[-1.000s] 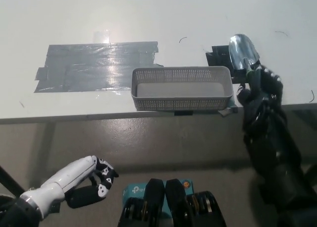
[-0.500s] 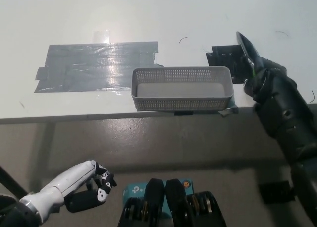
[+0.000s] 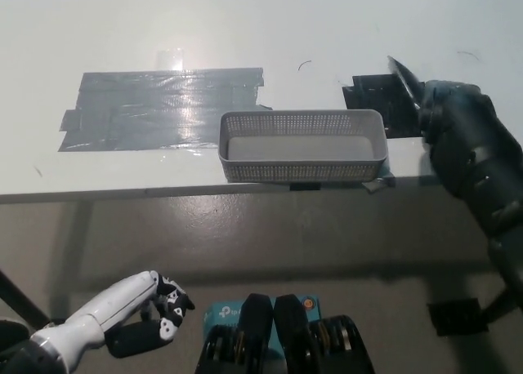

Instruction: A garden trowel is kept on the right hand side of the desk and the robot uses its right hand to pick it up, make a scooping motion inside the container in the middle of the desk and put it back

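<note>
The garden trowel (image 3: pixel 405 80) shows only its dark metal blade, edge-on, sticking up and to the left out of my black right hand (image 3: pixel 458 117). That hand is shut on the trowel's handle, just right of the grey mesh container (image 3: pixel 302 171), at the right edge of the black tape patch (image 3: pixel 377 96). The handle itself is hidden inside the hand. The container sits at the desk's front edge and looks empty. My white left hand (image 3: pixel 135 309) rests low at the picture's lower left, below the desk, fingers curled on nothing.
A wide patch of grey tape (image 3: pixel 163 109) lies on the white desk (image 3: pixel 245 23) left of the container. The desk's front edge (image 3: pixel 122 193) runs across the picture, with floor below it.
My right hand has moved right and farther over the desk, turning the trowel blade from face-on to edge-on. The left hand has sunk slightly.
</note>
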Action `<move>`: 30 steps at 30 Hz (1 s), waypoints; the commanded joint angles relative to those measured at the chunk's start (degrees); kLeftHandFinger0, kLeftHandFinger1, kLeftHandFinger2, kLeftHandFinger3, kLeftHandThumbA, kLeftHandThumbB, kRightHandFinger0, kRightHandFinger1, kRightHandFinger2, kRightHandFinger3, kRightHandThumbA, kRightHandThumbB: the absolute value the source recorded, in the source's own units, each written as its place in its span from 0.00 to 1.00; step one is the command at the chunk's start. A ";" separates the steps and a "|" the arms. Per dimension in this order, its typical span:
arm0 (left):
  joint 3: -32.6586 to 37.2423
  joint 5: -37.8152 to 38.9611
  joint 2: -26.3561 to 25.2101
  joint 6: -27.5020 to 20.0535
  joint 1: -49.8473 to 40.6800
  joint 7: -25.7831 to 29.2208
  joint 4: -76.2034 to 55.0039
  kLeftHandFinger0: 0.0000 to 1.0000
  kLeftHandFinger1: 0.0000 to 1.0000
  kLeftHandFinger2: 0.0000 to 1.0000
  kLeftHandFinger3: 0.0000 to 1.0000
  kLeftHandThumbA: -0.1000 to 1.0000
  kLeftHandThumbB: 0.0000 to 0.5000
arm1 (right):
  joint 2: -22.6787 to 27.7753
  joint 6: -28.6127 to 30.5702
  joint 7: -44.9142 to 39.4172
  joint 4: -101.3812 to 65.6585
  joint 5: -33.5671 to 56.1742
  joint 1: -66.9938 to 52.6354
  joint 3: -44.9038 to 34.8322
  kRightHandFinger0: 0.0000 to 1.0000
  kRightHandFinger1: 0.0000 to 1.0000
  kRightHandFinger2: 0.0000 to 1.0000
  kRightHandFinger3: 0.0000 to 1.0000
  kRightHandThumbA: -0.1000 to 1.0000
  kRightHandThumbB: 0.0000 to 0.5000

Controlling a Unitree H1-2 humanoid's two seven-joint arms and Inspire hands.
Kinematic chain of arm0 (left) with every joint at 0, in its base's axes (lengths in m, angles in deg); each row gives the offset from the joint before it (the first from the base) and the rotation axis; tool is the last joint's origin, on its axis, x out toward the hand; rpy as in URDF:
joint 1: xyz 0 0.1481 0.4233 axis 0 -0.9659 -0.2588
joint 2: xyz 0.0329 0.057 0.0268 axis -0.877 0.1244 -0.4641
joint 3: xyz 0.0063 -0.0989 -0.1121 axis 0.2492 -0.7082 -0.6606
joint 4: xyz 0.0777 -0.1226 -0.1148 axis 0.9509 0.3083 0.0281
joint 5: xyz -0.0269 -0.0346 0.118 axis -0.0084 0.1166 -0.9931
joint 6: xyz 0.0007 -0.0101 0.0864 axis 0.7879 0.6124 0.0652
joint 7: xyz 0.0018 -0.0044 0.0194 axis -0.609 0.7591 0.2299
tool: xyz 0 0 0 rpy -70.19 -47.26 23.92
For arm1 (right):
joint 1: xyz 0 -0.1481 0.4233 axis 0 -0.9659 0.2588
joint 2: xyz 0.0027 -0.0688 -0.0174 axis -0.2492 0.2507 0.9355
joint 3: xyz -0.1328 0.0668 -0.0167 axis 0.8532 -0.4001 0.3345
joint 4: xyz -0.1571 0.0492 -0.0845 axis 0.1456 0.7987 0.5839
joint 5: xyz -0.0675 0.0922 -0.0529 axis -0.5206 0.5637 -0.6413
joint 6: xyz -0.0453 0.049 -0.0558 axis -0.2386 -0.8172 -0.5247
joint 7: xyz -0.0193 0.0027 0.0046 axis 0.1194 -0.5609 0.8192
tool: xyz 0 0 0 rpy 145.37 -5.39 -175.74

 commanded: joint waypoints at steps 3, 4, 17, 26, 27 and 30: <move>-0.46 0.62 -4.00 -0.40 0.25 -2.88 -2.86 0.58 0.58 0.67 0.77 0.69 0.03 | -0.50 -0.90 6.18 -5.87 -1.94 -7.75 -7.18 0.04 0.48 0.77 1.00 0.12 0.00; -0.35 0.61 -4.11 -0.26 0.29 -3.04 -2.96 0.64 0.62 0.69 0.77 0.68 0.04 | -0.48 -0.90 10.53 -7.84 -2.63 -9.70 -9.13 0.00 0.46 0.79 0.87 0.10 0.01; 0.65 0.03 -3.76 0.03 0.54 -4.20 -3.16 0.58 0.59 0.69 0.77 0.65 0.07 | 2.76 -0.42 20.93 -21.56 5.18 -21.74 -12.64 0.00 0.36 0.66 0.61 0.03 0.00; 0.86 0.22 -3.61 -0.63 0.63 -4.61 -2.71 0.58 0.60 0.70 0.79 0.63 0.08 | 3.56 3.33 27.62 -19.57 7.62 -23.67 -11.35 0.00 0.24 0.58 0.36 0.00 0.00; 0.99 -0.01 -3.62 -0.83 0.89 -4.61 -2.52 0.58 0.60 0.70 0.79 0.63 0.08 | 3.90 4.19 28.06 -19.61 8.25 -23.61 -11.42 0.00 0.24 0.59 0.31 0.08 0.00; 1.63 -1.33 -4.35 0.07 2.06 -5.38 -2.60 0.61 0.63 0.73 0.83 0.70 0.11 | 5.48 8.01 30.05 -19.36 8.33 -22.77 -9.66 0.00 0.27 0.63 0.23 0.00 0.00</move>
